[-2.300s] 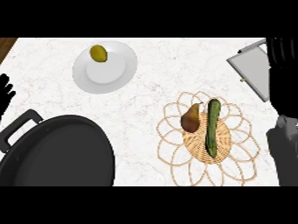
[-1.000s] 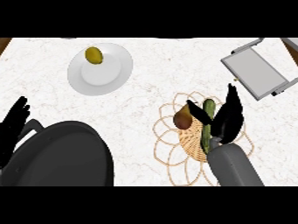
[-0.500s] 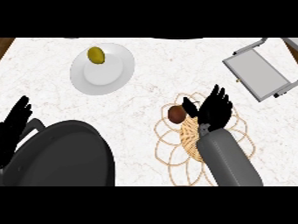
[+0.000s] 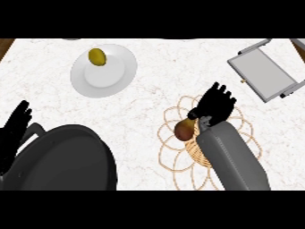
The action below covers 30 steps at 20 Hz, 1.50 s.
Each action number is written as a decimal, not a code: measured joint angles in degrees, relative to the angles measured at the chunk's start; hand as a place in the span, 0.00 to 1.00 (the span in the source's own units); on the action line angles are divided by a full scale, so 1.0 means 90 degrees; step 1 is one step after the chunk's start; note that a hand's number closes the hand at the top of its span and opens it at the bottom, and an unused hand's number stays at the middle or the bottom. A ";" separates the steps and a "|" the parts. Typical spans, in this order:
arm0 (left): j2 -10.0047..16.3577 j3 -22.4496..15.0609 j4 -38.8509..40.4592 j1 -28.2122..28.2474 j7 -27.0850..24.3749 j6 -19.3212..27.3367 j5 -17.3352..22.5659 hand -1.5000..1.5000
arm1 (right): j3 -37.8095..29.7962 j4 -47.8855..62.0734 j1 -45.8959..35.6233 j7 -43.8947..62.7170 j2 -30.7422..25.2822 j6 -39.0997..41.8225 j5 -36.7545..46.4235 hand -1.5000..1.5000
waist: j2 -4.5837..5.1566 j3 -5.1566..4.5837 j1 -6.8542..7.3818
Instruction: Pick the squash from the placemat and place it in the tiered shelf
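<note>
Right hand (image 4: pixel 215 103) over placemat (image 4: pixel 173 156); open counter (image 4: pixel 181 74) toward shelf (image 4: pixel 264 75).

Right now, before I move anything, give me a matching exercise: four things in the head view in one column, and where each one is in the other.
Things
1. plate
2. tiered shelf
3. black pan
4. right hand

Places
A. over the woven placemat
B. upper right of the counter
C. lower left, beside the left hand
D. upper left, with a yellow fruit on it

Pairs: 1-D, 2-B, 3-C, 4-A
</note>
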 measured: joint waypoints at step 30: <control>-0.0180 0.0203 -0.0184 0.0050 0.0158 -0.0262 -0.0207 0.50 | -0.0841 -0.0704 0.1127 -0.0567 0.0020 0.0820 0.0472 1.00 | 0.0021 -0.0019 0.0067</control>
